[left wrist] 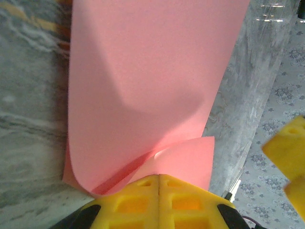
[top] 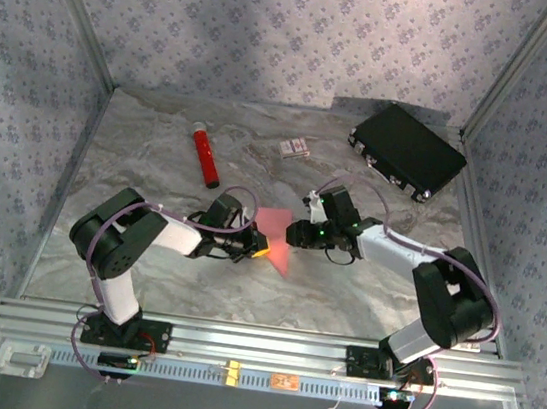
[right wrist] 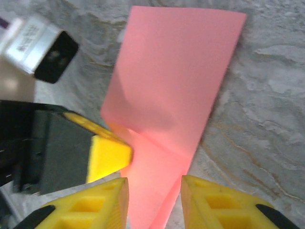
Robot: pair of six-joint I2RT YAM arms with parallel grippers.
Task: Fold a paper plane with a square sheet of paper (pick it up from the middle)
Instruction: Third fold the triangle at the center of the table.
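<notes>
- The square sheet of paper (top: 275,235) sits near the middle of the tabletop (top: 342,299), between the two arms. It is lifted at its near side and bent over on itself rather than lying flat.
- In the left wrist view the paper (left wrist: 143,86) curls round in a soft loop on one side. A loose flap comes back toward the yellow fingers, and no sharp crease is pressed in there yet.
- The left end effector (left wrist: 158,180) is closed, its pads meeting on the doubled edge of the sheet.
- The right end effector (right wrist: 155,186) stands with its jaws apart. The narrow lower end of the paper (right wrist: 176,81) runs between them, and neither pad visibly presses it.
- Handling, as I judge it: the sheet is very light, thin and floppy. It will sag or swing from a single pinch, slip between smooth pads, and take stray creases or tear if tugged.
- The best hold is a shallow pinch on an edge or on the fold line, with the other arm steadying the sheet against the tabletop.
- Well away at the back lie a red cylinder (top: 203,158), a printed card (top: 295,148) and a black case (top: 408,150).
</notes>
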